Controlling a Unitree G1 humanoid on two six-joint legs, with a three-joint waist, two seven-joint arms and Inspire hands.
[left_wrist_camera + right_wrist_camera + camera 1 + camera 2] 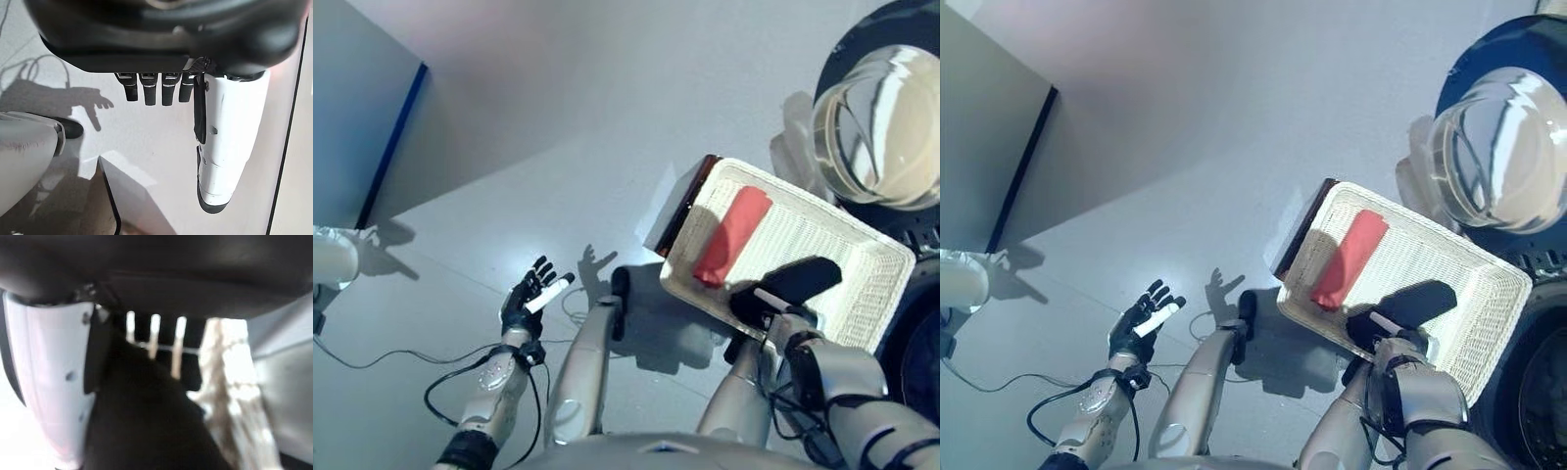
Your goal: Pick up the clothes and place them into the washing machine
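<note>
Red cloth (732, 235) lies rolled in the white basket (842, 257), just left of the washer door (886, 127). Right hand (766, 302) curls round a black cloth (800, 278) at the basket's near rim. Left hand (530, 297) hangs wide open over the floor (558, 117), far left.

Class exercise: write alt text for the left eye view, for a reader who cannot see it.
The robot's right hand reaches into a white woven basket holding a rolled red cloth and a dark garment. The washing machine's open round door is beyond. The left hand hangs open over grey floor.
</note>
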